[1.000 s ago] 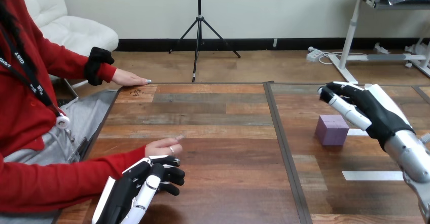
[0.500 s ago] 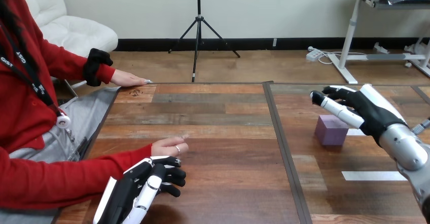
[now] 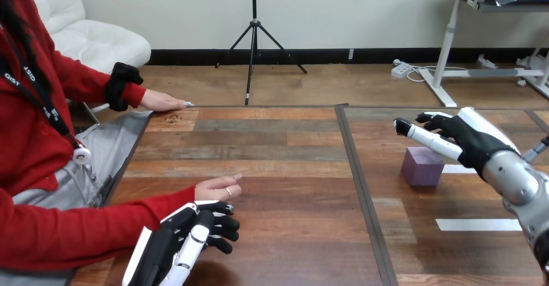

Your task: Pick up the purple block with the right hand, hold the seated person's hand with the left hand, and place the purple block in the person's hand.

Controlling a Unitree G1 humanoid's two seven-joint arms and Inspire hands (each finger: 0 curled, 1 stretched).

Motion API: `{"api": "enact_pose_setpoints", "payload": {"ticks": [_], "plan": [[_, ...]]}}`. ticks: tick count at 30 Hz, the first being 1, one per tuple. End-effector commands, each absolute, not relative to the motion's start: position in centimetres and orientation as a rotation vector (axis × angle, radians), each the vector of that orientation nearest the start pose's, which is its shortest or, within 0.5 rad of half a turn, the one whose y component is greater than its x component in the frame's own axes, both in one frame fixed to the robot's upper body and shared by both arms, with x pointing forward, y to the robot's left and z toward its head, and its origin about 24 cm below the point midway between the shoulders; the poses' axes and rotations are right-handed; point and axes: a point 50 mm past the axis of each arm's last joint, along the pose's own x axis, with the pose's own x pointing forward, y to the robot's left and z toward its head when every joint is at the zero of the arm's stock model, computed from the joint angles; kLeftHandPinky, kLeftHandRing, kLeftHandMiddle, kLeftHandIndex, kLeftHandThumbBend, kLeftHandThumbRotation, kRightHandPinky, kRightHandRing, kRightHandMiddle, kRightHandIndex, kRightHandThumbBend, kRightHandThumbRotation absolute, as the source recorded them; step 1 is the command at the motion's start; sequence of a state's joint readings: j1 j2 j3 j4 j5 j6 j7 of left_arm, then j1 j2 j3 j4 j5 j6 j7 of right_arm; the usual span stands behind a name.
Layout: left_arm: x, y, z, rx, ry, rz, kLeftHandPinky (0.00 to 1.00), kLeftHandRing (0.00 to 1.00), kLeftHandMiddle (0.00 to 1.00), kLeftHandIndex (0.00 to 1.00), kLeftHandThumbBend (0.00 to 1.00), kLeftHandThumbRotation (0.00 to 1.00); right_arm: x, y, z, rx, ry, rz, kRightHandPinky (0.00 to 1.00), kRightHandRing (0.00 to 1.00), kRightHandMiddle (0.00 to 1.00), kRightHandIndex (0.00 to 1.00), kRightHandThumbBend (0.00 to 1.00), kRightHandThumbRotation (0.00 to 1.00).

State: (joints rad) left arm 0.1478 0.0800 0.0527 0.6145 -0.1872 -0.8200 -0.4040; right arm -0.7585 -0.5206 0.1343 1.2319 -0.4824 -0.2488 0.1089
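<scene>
Now my right hand (image 3: 476, 145) hangs by the block (image 3: 422, 166), fingers straight, apart; block's a cube, flat, face toward me; left hand (image 3: 188, 237) curled, empty, beside person's hand (image 3: 217, 187).

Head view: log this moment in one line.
purple block: on table | right hand: open, close to it, not gripping | left hand: beside person's hand
</scene>
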Motion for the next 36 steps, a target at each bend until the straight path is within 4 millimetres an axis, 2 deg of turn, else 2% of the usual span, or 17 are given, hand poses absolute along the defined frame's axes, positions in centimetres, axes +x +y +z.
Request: {"api": "enact_pose_setpoints", "payload": {"ticks": [1, 6, 12, 18, 26, 36], "plan": [[19.9, 17.3, -2.4, -0.003, -0.196, -0.225, 0.47, 0.55, 0.57, 0.6, 0.41, 0.73, 38.7, -25.9, 10.9, -1.074, 0.191, 0.061, 0.83, 0.91, 0.92, 0.91, 0.75, 0.97], [19.8, 17.2, -2.4, -0.007, -0.194, -0.224, 0.47, 0.55, 0.57, 0.6, 0.41, 0.73, 38.8, -25.7, 10.7, -1.159, 0.208, 0.073, 0.81, 0.91, 0.92, 0.92, 0.75, 0.95], [19.7, 17.2, -2.5, -0.005, -0.193, -0.223, 0.47, 0.54, 0.57, 0.6, 0.42, 0.73, 38.9, -25.3, 10.3, -1.227, 0.235, 0.088, 0.82, 0.93, 0.94, 0.94, 0.81, 0.88], [19.6, 17.1, -2.5, -0.005, -0.194, -0.223, 0.45, 0.52, 0.56, 0.59, 0.43, 0.73, 38.9, -24.9, 9.7, -1.306, 0.277, 0.117, 0.86, 0.96, 0.96, 0.95, 0.91, 0.73], [19.4, 17.0, -2.6, -0.023, -0.188, -0.219, 0.44, 0.52, 0.55, 0.59, 0.41, 0.73, 38.9, -24.5, 9.2, -1.368, 0.324, 0.163, 0.91, 0.96, 0.97, 0.96, 0.98, 0.63], [19.3, 16.8, -2.5, -0.015, -0.191, -0.212, 0.45, 0.51, 0.54, 0.59, 0.4, 0.72, 38.9, -24.1, 8.8, -1.377, 0.385, 0.221, 0.9, 0.96, 0.96, 0.95, 1.0, 0.51]]}}
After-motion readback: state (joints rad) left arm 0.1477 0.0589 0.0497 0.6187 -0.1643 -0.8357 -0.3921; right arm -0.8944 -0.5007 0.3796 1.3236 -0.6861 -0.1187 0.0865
